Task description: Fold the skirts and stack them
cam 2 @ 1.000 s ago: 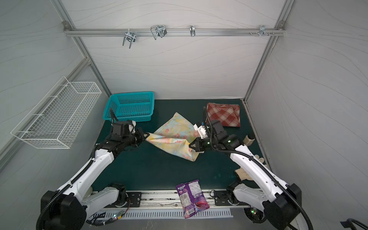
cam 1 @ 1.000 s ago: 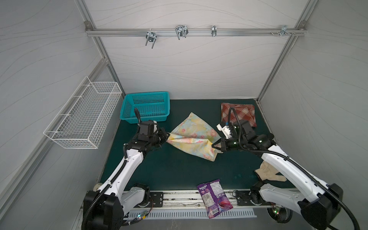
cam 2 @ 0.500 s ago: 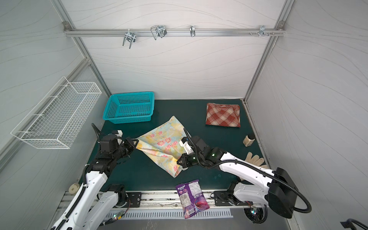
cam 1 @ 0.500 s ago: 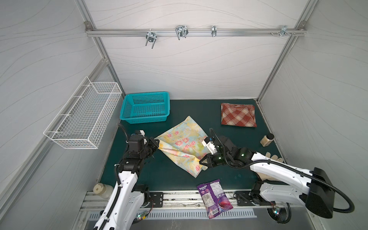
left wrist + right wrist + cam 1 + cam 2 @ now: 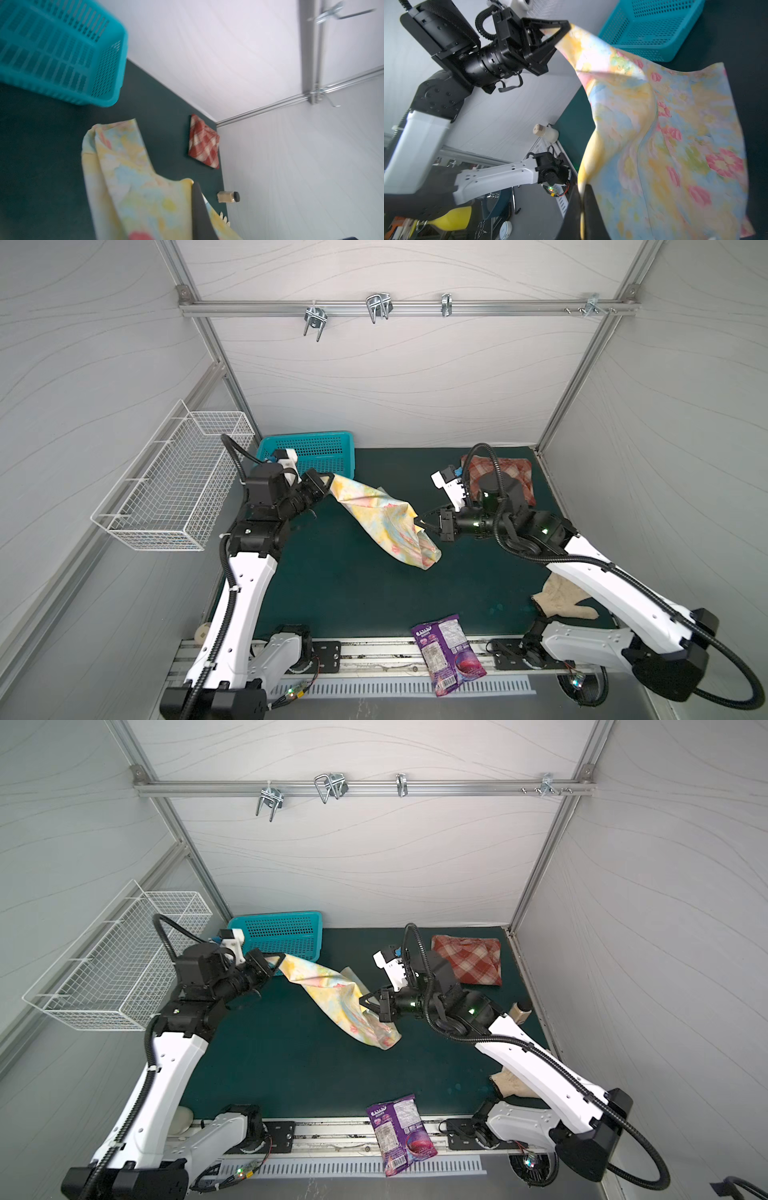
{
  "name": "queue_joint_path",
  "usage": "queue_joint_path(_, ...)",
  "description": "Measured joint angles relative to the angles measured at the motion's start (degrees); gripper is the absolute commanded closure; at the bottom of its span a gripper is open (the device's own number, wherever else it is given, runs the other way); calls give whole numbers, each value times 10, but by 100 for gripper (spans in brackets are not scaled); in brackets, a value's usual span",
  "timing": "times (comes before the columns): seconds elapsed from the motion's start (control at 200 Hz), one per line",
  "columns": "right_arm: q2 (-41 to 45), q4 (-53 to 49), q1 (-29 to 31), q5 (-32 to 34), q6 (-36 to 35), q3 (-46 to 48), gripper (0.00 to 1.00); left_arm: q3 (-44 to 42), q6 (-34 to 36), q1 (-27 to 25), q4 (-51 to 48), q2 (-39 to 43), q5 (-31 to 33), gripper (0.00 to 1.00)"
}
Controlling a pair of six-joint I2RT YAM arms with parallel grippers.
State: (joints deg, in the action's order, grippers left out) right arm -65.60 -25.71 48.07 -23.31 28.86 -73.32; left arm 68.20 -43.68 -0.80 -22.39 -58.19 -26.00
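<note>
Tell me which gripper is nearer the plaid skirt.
Right. The right gripper holds the floral skirt left of the plaid skirt; the left gripper is farther left, by the teal basket.

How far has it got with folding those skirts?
About halfway, it seems. Done: the plaid skirt lies as a neat folded square at the back of the mat. In hand: the flowered skirt hangs stretched between the left gripper and the right gripper, each shut on an edge. Left: folding that one and laying it on the plaid skirt; no stack yet.
</note>
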Motion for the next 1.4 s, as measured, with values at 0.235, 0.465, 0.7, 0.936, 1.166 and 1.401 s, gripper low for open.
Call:
queue_joint_path(0.235, 0, -44, -28, -29, -24, -85, 100, 197, -2, 0, -26, -53, -35, 100)
queue_joint_path(0.465, -32, -71, -167, -83, -22, -141, 100, 275, -8, -32, -30, -163, -61, 100)
queue_joint_path(0.7, -119, -105, -262, -120, -14, -222, 100, 374, -7, -106, -61, -321, -62, 100)
queue_joint_path(0.936, -144, -146, -272, -124, -29, -299, 100, 418, -15, -128, -53, -358, -57, 100)
queue_joint_path(1.166, -95, -127, -239, -125, -35, -147, 100, 82, -33, -124, 89, -178, -30, 100)
queue_joint_path(1.401, -76, -19, -83, -103, 17, 140, 61, -335, -68, -97, 195, -40, 16, 87)
